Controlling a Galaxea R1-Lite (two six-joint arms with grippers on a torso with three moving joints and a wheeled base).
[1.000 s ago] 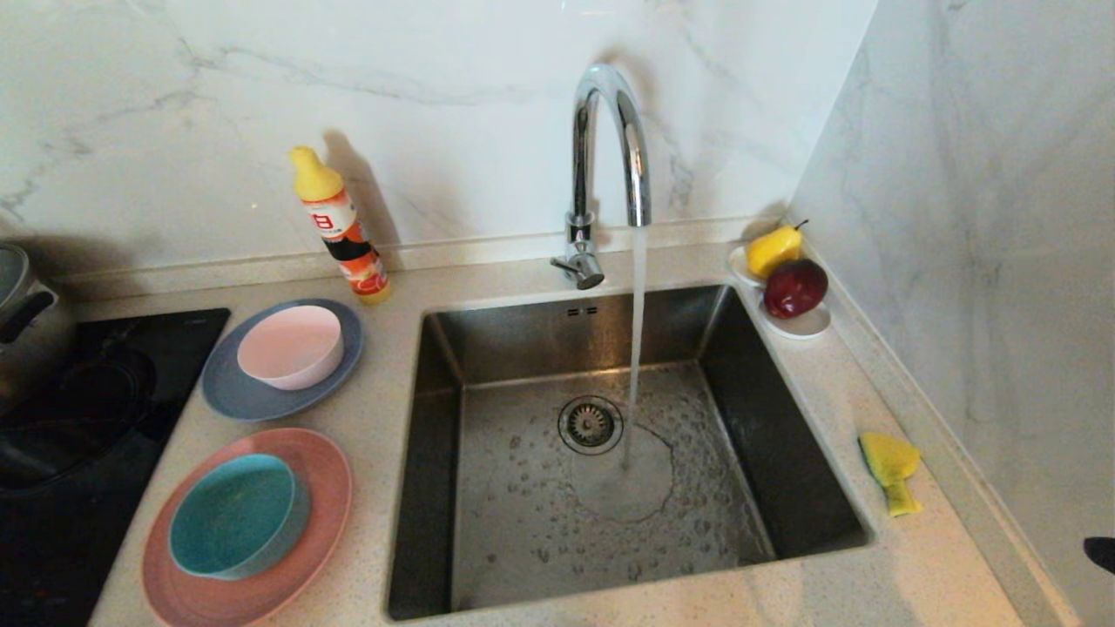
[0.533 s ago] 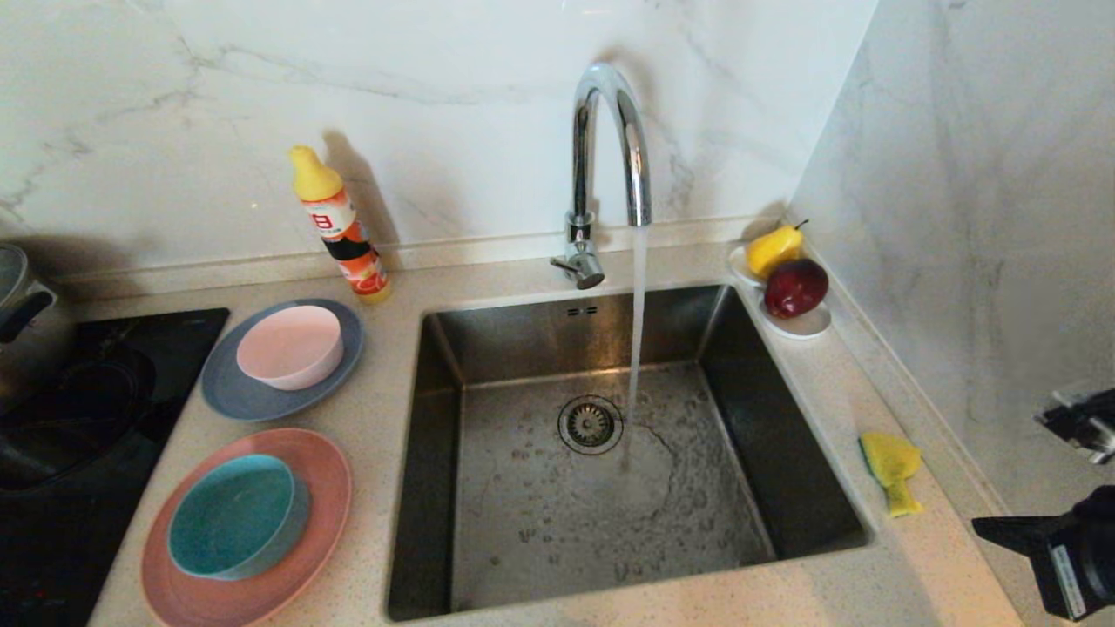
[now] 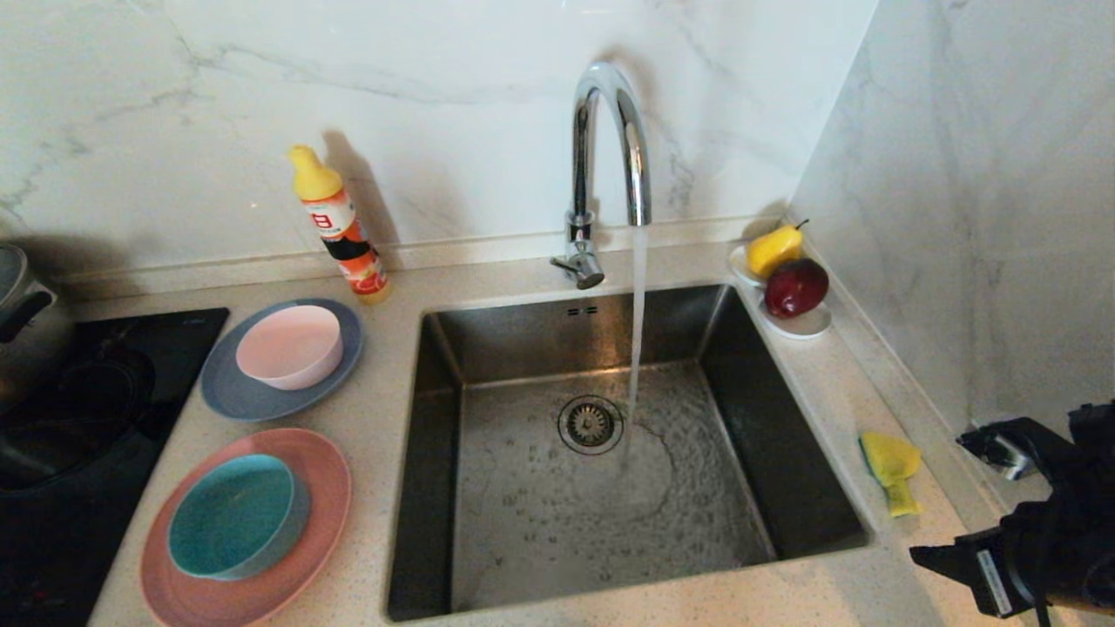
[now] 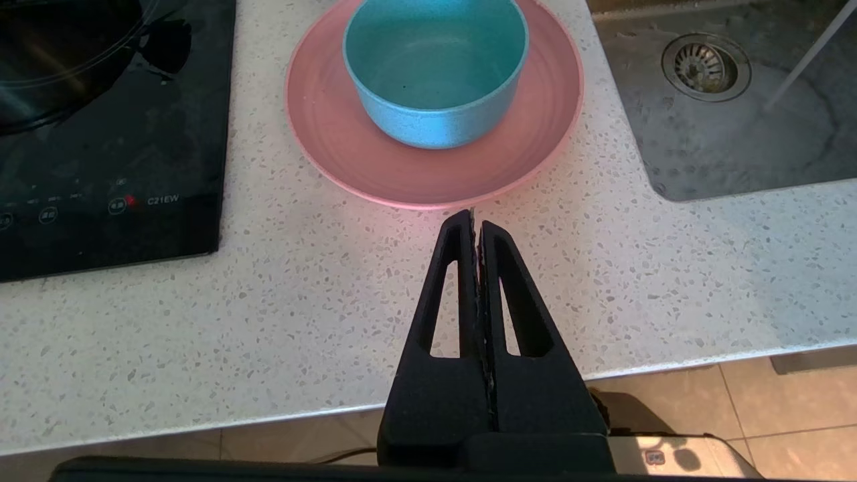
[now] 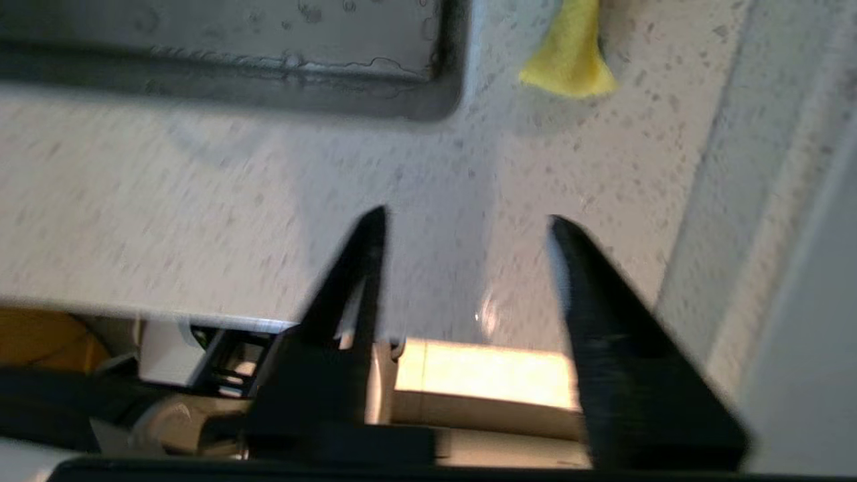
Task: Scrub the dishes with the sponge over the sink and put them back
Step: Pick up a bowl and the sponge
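Observation:
The yellow sponge (image 3: 890, 470) (image 5: 569, 60) lies on the counter right of the steel sink (image 3: 523, 335). My right gripper (image 3: 936, 496) (image 5: 466, 215) hovers just to the near right of it, open and empty, with the jaws apart and pointing toward the sponge. Left of the sink, a pale pink bowl (image 3: 290, 346) sits on a blue-grey plate (image 3: 228, 396). A teal bowl (image 3: 235, 514) (image 4: 435, 73) sits on a salmon-pink plate (image 3: 322, 488) (image 4: 402, 174). In the left wrist view my left gripper (image 4: 474, 217) rests shut and empty above the counter's front edge, just short of the salmon plate.
Water runs from the faucet (image 3: 610, 139) into the sink beside the drain strainer (image 3: 591, 424). A detergent bottle (image 3: 340, 226) stands at the back. A white dish (image 3: 806, 324) holds a pear and an apple. A black cooktop (image 3: 87, 409) with a pot is at left. The marble wall stands close on the right.
My right arm has come into the head view from the lower right and moved toward the sponge, and its jaws have opened. The left arm and the dishes have not moved.

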